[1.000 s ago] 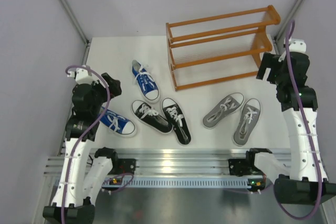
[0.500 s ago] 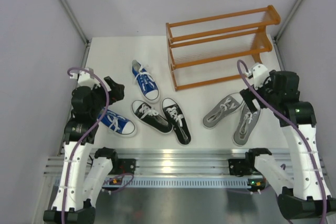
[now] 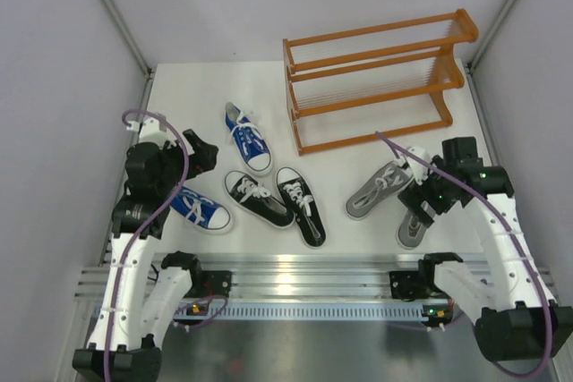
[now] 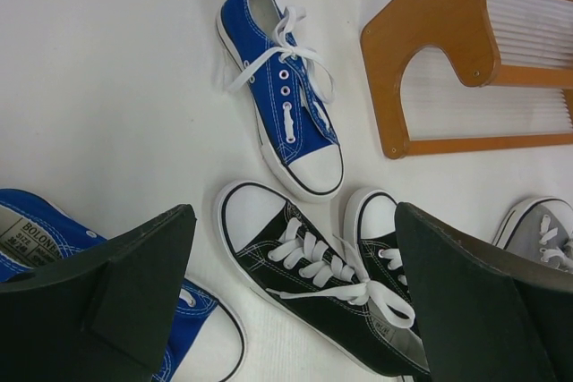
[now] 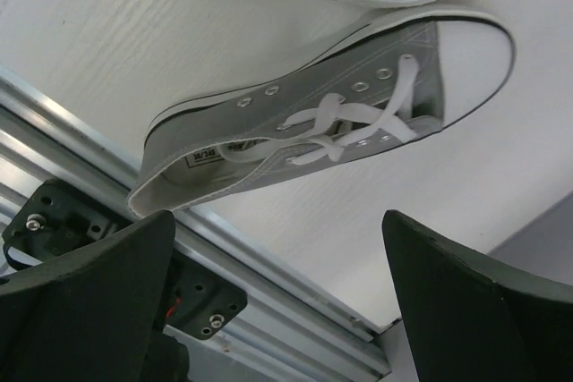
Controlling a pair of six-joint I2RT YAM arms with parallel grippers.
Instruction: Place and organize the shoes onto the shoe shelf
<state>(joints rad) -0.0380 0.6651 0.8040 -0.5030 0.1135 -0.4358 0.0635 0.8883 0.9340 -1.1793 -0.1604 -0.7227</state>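
Right tool (image 3: 421, 194) swung down over grey shoe (image 5: 295, 87), toe toward shelf (image 3: 465, 26)

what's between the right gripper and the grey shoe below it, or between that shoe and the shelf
Nothing visible. The right gripper hangs open over the grey shoe, clear gap between. Bare table runs from its toe to the shelf; the other grey shoe lies beside that path.

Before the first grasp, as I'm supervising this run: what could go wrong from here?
The two black sneakers lie touching; lifting one may drag the other. The open right fingers hover over a grey sneaker close to the aluminium rail; a nudge could push it onto the rail.
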